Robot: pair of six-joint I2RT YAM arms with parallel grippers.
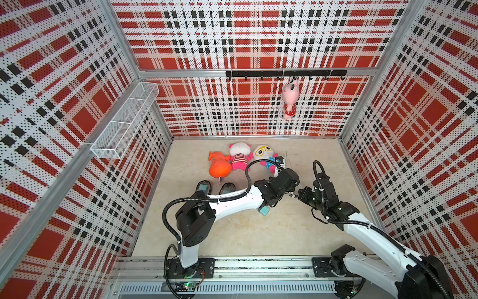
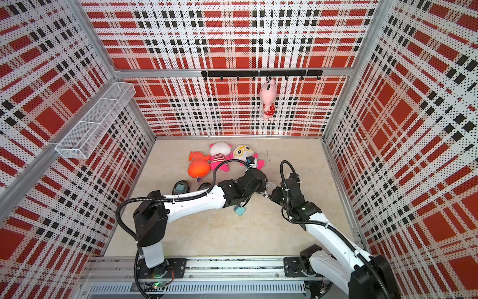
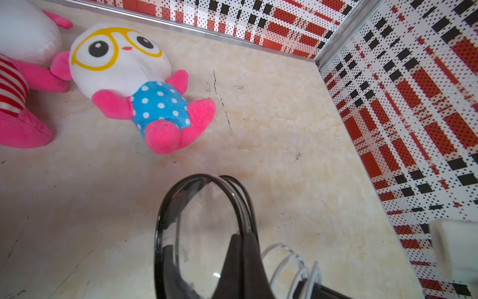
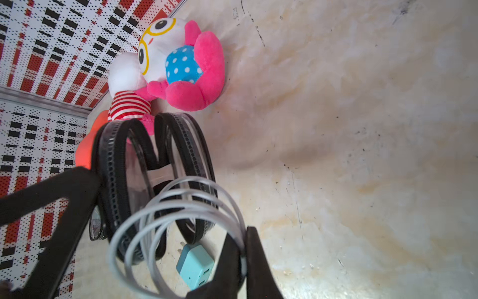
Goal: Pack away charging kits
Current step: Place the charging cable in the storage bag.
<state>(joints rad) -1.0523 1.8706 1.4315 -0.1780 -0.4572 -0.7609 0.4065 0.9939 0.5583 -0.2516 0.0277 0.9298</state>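
Note:
My left gripper point(image 3: 244, 236) is shut on the rim of an open black zip case point(image 3: 165, 233) with clear sides, held above the floor mid-right. My right gripper point(image 4: 244, 233) is shut on a coiled white cable point(image 4: 181, 204), held right beside the case's open mouth point(image 4: 181, 145). In both top views the two grippers meet tip to tip point(image 1: 294, 192) point(image 2: 267, 192), and white coils point(image 2: 270, 186) show between them. A teal cube plug adapter point(image 1: 264, 211) point(image 4: 195, 266) lies on the floor under the left forearm, prongs visible.
Two shut black oval cases point(image 1: 203, 187) point(image 1: 227, 188) lie just behind the left forearm. Three plush toys point(image 1: 219, 167) point(image 1: 239, 156) point(image 1: 263, 154) lie at the back. Another plush point(image 1: 291, 99) hangs from a hook rail point(image 1: 258, 73). A wire basket point(image 1: 126, 121) hangs on the left wall.

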